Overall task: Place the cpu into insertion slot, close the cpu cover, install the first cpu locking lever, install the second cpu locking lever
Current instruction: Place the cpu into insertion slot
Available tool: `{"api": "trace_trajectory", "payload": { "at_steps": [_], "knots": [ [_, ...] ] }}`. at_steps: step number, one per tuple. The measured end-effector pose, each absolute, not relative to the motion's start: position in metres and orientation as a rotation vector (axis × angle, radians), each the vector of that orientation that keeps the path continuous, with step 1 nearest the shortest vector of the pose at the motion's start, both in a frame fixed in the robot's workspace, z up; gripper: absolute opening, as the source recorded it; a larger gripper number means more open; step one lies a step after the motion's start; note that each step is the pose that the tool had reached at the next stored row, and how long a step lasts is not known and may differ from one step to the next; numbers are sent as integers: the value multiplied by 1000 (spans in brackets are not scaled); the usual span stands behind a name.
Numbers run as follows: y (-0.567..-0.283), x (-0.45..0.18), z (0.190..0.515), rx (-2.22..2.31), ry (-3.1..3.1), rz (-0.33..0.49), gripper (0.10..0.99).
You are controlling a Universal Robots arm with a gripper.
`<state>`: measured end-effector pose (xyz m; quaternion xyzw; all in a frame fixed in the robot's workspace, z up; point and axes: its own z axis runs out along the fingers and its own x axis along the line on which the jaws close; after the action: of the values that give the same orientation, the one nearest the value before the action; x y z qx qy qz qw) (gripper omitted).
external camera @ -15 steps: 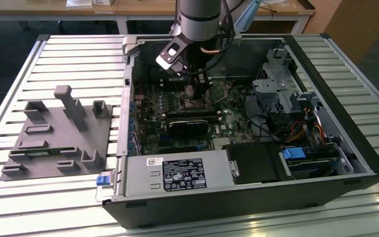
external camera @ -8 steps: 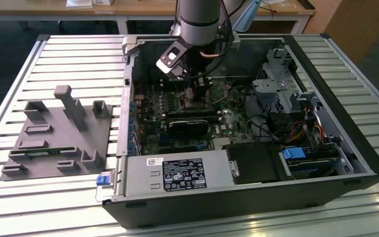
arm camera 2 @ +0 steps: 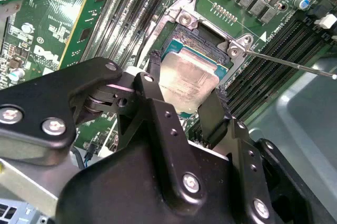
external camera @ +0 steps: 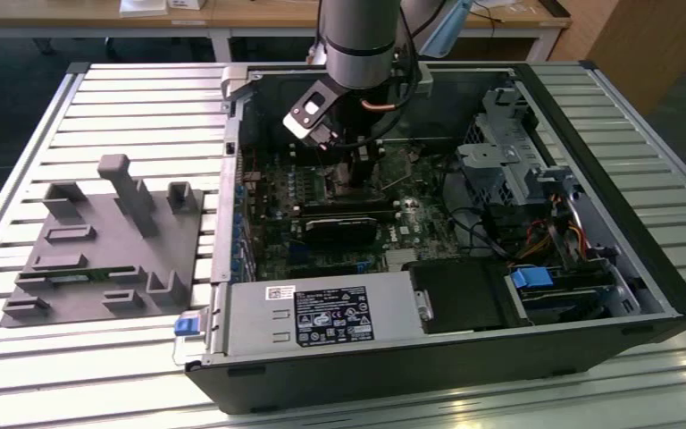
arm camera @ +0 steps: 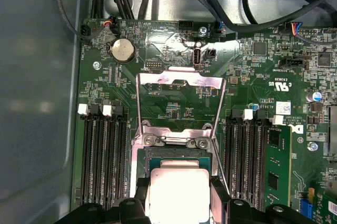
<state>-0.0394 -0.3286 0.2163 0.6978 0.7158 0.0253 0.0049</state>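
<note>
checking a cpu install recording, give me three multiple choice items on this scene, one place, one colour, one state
1. Where is the cpu?
A. on the grey fixture
B. at the socket, by the end effector
C. on the power supply

2. What colour is the motherboard?
A. blue
B. red
C. green

3. How is the cpu cover?
A. swung open, off the socket
B. shut over the cpu
C. removed from the board

Answers:
1. B: its silver top sits at the socket in both wrist views.
2. C: the board is green.
3. A: the frame lies back, and the board shows through its window.
</note>
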Motion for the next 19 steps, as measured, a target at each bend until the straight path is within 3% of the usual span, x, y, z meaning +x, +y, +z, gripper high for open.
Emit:
{"api": "trace_trajectory", "payload": {
  "at_steps": [19],
  "knots": [
    [-328, -39, 202, 2202, 2225, 79, 537]
  ]
}}
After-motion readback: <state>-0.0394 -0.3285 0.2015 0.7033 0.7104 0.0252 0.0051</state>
